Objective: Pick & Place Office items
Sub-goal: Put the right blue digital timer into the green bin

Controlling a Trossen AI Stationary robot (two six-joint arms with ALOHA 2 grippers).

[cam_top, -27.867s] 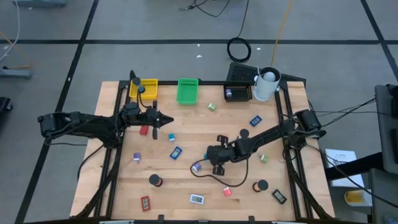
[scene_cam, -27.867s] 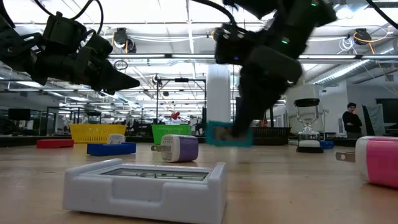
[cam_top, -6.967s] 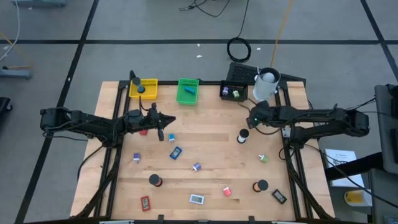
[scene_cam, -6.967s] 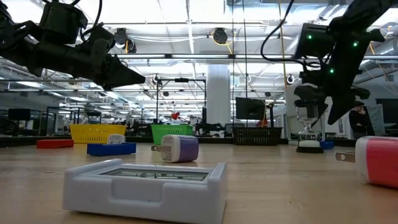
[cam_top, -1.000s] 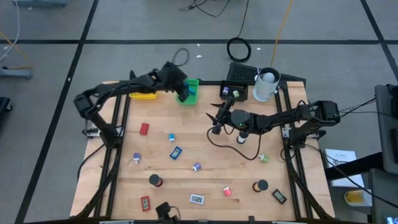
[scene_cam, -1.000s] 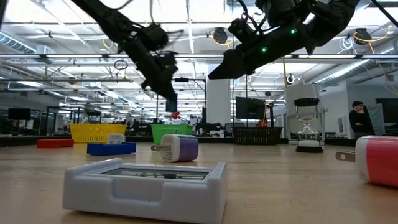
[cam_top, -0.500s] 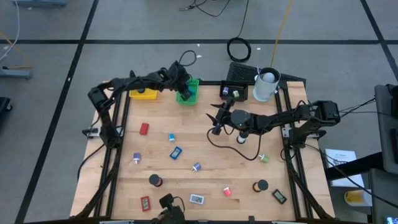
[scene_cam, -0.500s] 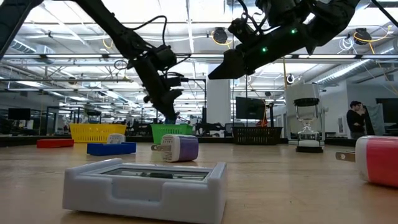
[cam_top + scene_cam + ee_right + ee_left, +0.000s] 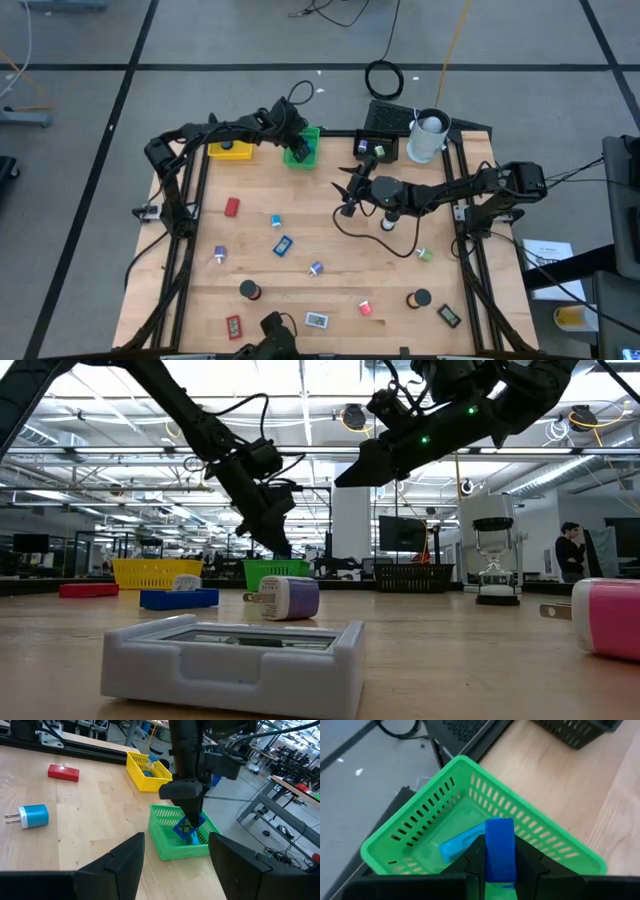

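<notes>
Upper centre of the high view: the left claw point(image 9: 296, 150) grips a blue flat piece point(image 9: 499, 849) just above the green tray point(image 9: 303, 134), which already holds a lighter blue piece point(image 9: 460, 847). The right claw point(image 9: 345, 188) hangs open and empty over mid-desk point(image 9: 320, 225). By this evidence sorting is partly done: about a dozen office items, including the red piece point(image 9: 232, 207), remain scattered across the lower frame.

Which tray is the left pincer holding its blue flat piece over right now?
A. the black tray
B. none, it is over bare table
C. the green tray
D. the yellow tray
C: the left wrist view shows the left pincer shut on the blue flat piece directly above the green tray, and the right wrist view shows the same piece lowered into that tray.
</notes>
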